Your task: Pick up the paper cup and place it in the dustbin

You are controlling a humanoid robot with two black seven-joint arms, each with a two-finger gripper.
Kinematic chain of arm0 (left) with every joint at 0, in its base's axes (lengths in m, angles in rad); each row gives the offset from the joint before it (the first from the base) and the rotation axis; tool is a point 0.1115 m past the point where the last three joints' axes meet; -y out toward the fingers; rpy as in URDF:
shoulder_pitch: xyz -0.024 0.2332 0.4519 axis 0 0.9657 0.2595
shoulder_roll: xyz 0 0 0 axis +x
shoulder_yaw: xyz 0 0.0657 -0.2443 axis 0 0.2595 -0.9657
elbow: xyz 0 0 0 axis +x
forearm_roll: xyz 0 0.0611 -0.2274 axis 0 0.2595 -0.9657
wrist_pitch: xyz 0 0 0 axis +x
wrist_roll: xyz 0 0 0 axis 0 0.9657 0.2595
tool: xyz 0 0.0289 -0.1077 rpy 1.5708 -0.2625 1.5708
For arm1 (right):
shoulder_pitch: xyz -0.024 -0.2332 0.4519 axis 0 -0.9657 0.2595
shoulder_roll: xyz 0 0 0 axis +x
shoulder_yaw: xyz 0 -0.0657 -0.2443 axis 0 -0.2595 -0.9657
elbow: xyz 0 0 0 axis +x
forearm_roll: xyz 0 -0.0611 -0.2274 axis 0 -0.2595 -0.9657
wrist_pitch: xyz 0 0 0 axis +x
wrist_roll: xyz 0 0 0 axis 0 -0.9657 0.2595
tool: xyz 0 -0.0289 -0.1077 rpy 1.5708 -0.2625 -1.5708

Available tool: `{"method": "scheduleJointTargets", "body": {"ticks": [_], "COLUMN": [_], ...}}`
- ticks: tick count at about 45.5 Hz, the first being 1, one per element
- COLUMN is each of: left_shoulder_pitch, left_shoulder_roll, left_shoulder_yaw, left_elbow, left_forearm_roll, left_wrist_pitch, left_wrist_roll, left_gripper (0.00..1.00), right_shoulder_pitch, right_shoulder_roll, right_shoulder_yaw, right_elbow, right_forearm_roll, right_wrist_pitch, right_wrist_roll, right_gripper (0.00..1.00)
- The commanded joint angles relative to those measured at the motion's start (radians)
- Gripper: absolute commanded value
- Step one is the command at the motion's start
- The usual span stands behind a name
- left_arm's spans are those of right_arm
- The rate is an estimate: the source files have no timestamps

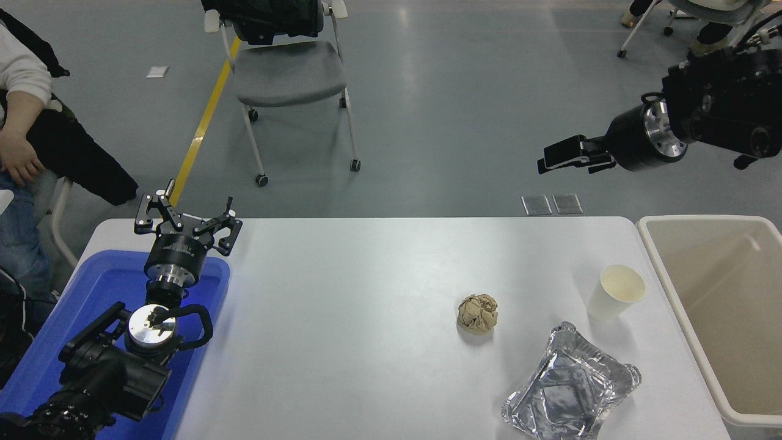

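Note:
The white paper cup (616, 293) stands upright on the white table (366, 318), near its right edge. The beige dustbin (721, 275) stands just right of the table, beside the cup. My right gripper (553, 157) hangs high over the floor beyond the table's far right corner, well above and behind the cup, pointing left and holding nothing. My left gripper (186, 217) is open and parked over the far end of the blue tray (91, 293) at the lower left.
A crumpled brown paper ball (477, 313) lies left of the cup. A crinkled silver foil tray (571, 391) lies in front of the cup. A person (18, 122) sits at the far left. A grey chair (287, 73) stands behind the table.

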Motion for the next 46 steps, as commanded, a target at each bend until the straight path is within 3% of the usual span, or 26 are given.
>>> {"method": "scheduleJointTargets", "body": {"ticks": [1, 16, 22, 31, 46], "left_shoulder_pitch": [0.001, 0.001, 0.001, 0.001, -0.001], "left_shoulder_roll": [0.000, 0.000, 0.000, 0.000, 0.000], "left_shoulder_yaw": [0.000, 0.000, 0.000, 0.000, 0.000], "left_elbow": [0.000, 0.000, 0.000, 0.000, 0.000], "left_forearm_roll": [0.000, 0.000, 0.000, 0.000, 0.000], "left_wrist_pitch": [0.001, -0.001, -0.001, 0.001, 0.001], "left_wrist_roll": [0.000, 0.000, 0.000, 0.000, 0.000], "left_gripper": [0.99, 0.99, 0.99, 0.99, 0.99], "right_shoulder_pitch": [0.098, 0.144, 0.144, 0.173, 0.184], "right_shoulder_roll": [-0.010, -0.055, -0.053, -0.078, -0.113], "right_shoulder_yaw": [-0.066, -0.089, -0.097, -0.127, -0.139], "right_elbow": [0.119, 0.137, 0.134, 0.151, 0.152], "right_forearm_roll": [-0.082, -0.077, -0.009, 0.153, 0.151], "right_wrist_pitch": [0.043, 0.131, 0.352, 0.352, 0.352], "right_wrist_roll": [0.001, -0.004, -0.016, -0.022, -0.022], "right_gripper": [1.00, 1.00, 1.00, 1.00, 1.00]}}
